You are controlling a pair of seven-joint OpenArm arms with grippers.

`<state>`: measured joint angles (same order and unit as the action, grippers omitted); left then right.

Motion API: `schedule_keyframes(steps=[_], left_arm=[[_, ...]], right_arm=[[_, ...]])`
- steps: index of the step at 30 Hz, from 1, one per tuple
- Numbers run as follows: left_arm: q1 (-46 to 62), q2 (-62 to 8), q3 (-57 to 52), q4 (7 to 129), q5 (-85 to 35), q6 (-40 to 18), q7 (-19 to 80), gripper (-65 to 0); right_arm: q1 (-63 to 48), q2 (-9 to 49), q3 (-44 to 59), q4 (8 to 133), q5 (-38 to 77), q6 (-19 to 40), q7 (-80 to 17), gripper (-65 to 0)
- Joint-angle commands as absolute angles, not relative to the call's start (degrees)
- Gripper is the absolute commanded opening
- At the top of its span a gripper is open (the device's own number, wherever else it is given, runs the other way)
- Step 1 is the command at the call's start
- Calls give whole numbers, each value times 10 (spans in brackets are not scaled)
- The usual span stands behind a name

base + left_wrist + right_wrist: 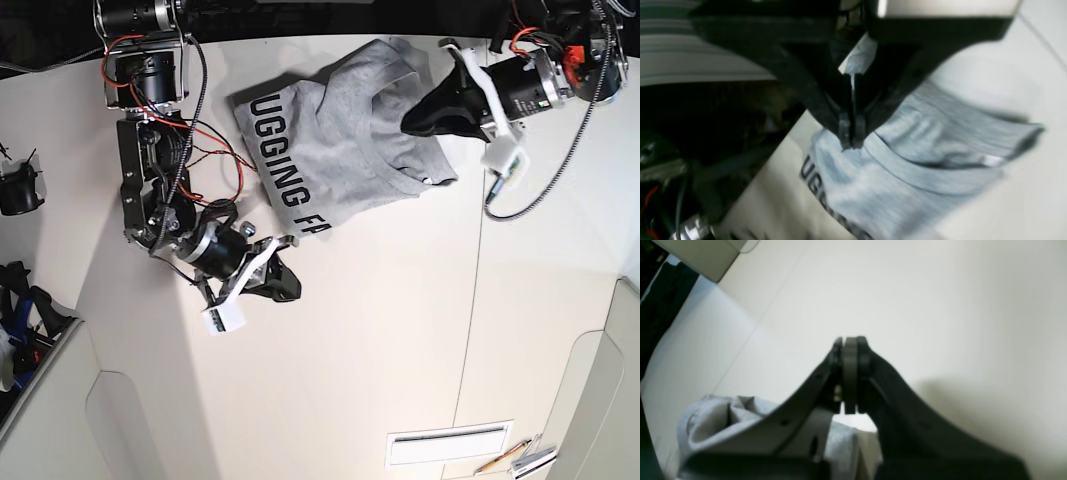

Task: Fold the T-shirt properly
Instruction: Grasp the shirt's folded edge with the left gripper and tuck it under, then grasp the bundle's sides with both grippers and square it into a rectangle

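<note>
The heather-grey T-shirt (340, 150) lies crumpled at the far middle of the white table, its black block capitals (285, 180) facing up along its left side. My left gripper (408, 120) reaches in from the right, and its jaws are shut and empty, high above the cloth; in the left wrist view the T-shirt (880, 200) lies on the table below the gripper's (850, 145) tips. My right gripper (290, 290) sits shut and empty just below the shirt's near edge; in its own view the right gripper (850, 340) points over bare table, the T-shirt (706, 416) behind it.
Red and black cables (190, 110) run along the right arm at the far left. A white plate (450, 443) and pens (515, 458) lie at the near right edge. Table seams (470, 300) cross the top. The table edge (773, 156) drops off beside the shirt.
</note>
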<state>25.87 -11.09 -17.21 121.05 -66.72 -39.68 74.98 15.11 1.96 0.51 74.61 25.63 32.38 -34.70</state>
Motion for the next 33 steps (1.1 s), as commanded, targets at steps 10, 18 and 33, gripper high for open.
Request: schedule_keyframes(steps=[10,18,33], left_arm=[[257,-114,-1,1189,-457,-400,610,-650],[256,-114,7,1085,-447,-400,602,-650],[211,-116,-46,1034,-380,-400,602,-650]], right_arm=[[175,14,-80,755,232,330,-330,-650],[174,14,-153,752,188,330,-330,-650],[173,37,-153,670,203,330,-333,-650]])
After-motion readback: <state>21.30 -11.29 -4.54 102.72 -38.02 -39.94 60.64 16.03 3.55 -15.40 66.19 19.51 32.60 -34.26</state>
